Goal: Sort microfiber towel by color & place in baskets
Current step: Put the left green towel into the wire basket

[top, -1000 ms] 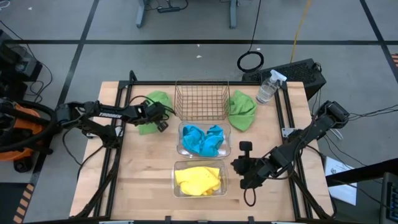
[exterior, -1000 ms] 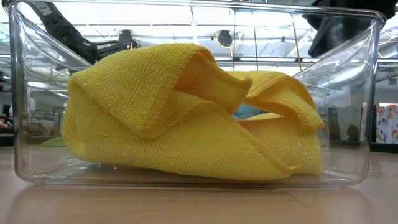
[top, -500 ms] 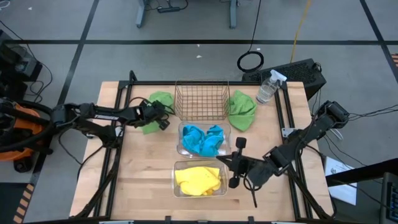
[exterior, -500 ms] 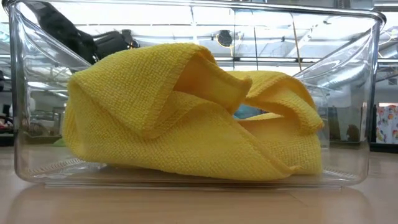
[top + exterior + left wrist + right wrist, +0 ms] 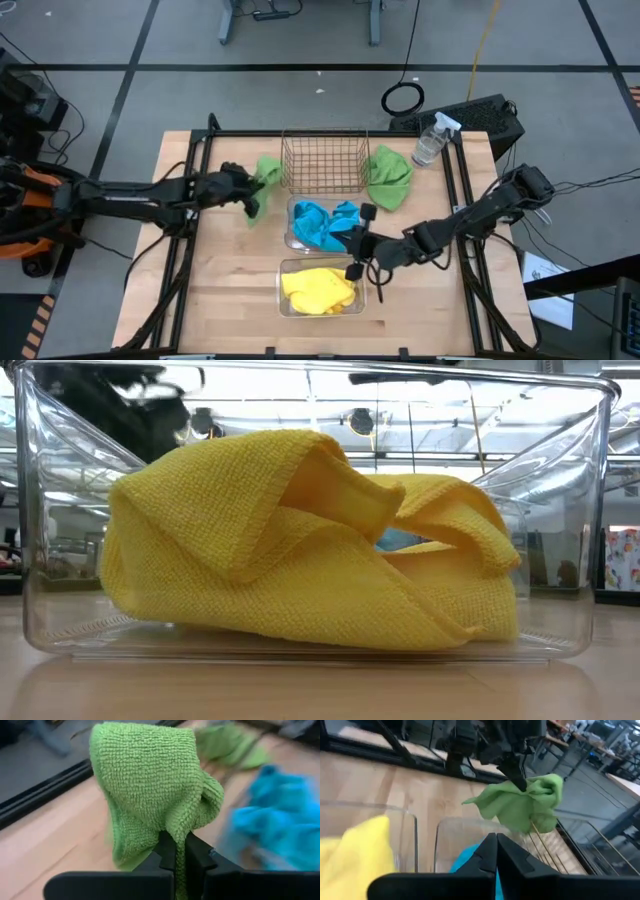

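Observation:
My left gripper (image 5: pixel 252 190) (image 5: pixel 181 851) is shut on one green towel (image 5: pixel 266 169) (image 5: pixel 150 785) (image 5: pixel 522 806), in the air just left of the copper wire basket (image 5: pixel 323 160). The other green towel (image 5: pixel 388 178) lies on the table, right of that basket. Two blue towels (image 5: pixel 325 224) fill the middle clear basket (image 5: pixel 291 240). The yellow towels (image 5: pixel 316 288) (image 5: pixel 300 550) lie in the near clear basket (image 5: pixel 30 560). My right gripper (image 5: pixel 350 246) (image 5: pixel 496 851) is shut on nothing, hovering over the right side of the two clear baskets. My left gripper pinches the green towel between its two fingers at a bunched fold (image 5: pixel 172 827), several layers together. The fingers come slanting down from the table's left side. The towel is lifted clear of the table and hangs slack around and below the fingertips (image 5: pixel 516 782).
A clear spray bottle (image 5: pixel 430 140) stands at the far right corner. Black rails (image 5: pixel 195 200) run along the left and right sides of the wooden table (image 5: pixel 230 290). Bare wood lies left of the clear baskets and to their right, under my right arm.
My left gripper has lifted the green towel off the table; the towel now hangs bunched instead of lying spread. My right arm has swung toward the table's left, from beside the yellow basket to over the clear baskets.

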